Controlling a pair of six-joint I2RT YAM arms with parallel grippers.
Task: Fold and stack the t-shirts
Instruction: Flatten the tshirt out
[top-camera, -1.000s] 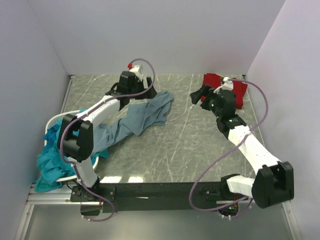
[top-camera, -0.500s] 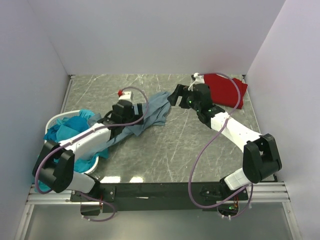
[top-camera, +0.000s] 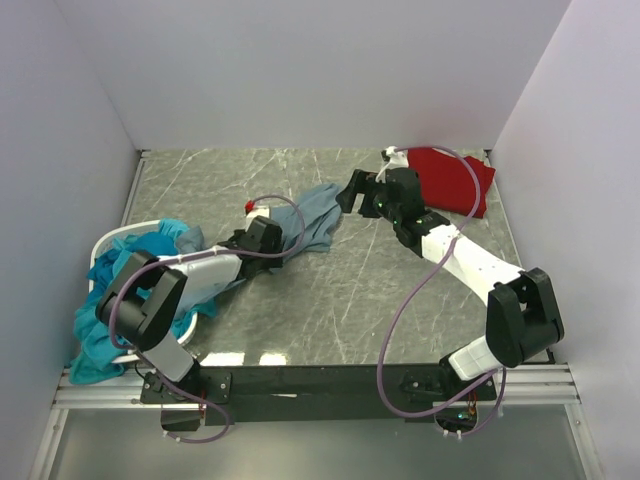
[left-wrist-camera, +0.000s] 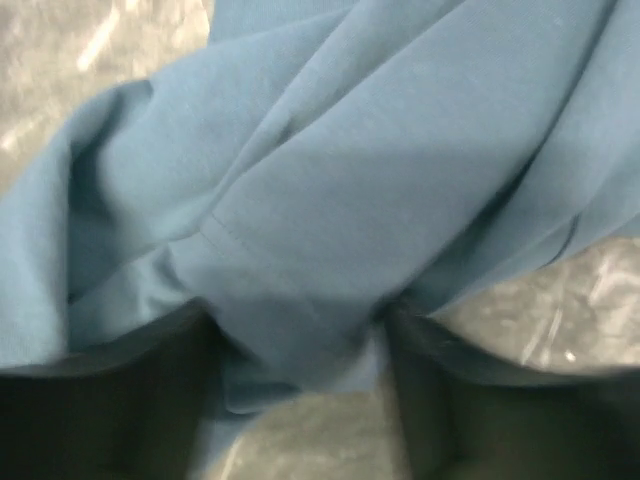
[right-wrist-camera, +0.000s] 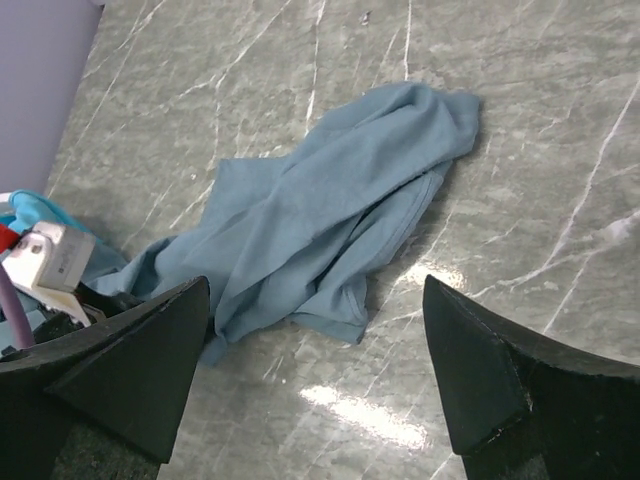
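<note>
While the left gripper (left-wrist-camera: 295, 340) straddles a fold of the slate-blue t-shirt (top-camera: 312, 215) with its jaws apart, the right gripper (right-wrist-camera: 315, 290) hangs wide open just right of that shirt's far end. A red t-shirt (top-camera: 455, 180) lies far right on the table (top-camera: 350, 300) — teal t-shirts (top-camera: 140, 258) fill the white basket (top-camera: 203, 312), near left.

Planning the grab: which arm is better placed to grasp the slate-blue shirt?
Left, likely. The left gripper is down on the slate-blue shirt, cloth between its open jaws; the right gripper hovers open beside it.

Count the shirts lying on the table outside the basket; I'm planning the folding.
2: blue shirt mid-table, red shirt in the far right corner. More may be hidden.
</note>
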